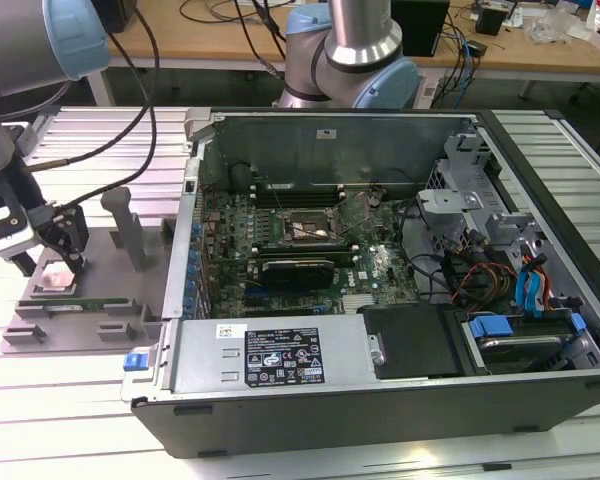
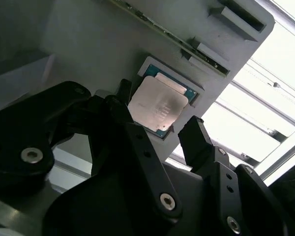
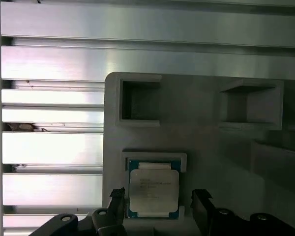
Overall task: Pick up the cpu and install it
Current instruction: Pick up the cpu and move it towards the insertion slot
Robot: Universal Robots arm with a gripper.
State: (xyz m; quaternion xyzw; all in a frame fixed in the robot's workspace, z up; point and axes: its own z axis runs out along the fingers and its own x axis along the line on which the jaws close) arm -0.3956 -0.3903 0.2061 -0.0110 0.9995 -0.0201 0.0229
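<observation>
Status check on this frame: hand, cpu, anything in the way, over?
Hand open, astride the cpu. Cpu flat in its recess on the grey tray, not lifted. Nothing between hand and cpu.

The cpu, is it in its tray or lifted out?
In. The cpu lies flat in a pocket of the grey tray; the gripper is open, a finger either side.

A ribbed, pale metal surface carries two things: a grey plastic tray with upright posts at the exterior view's left, and just beside it a large open computer case lying on its side.
</observation>
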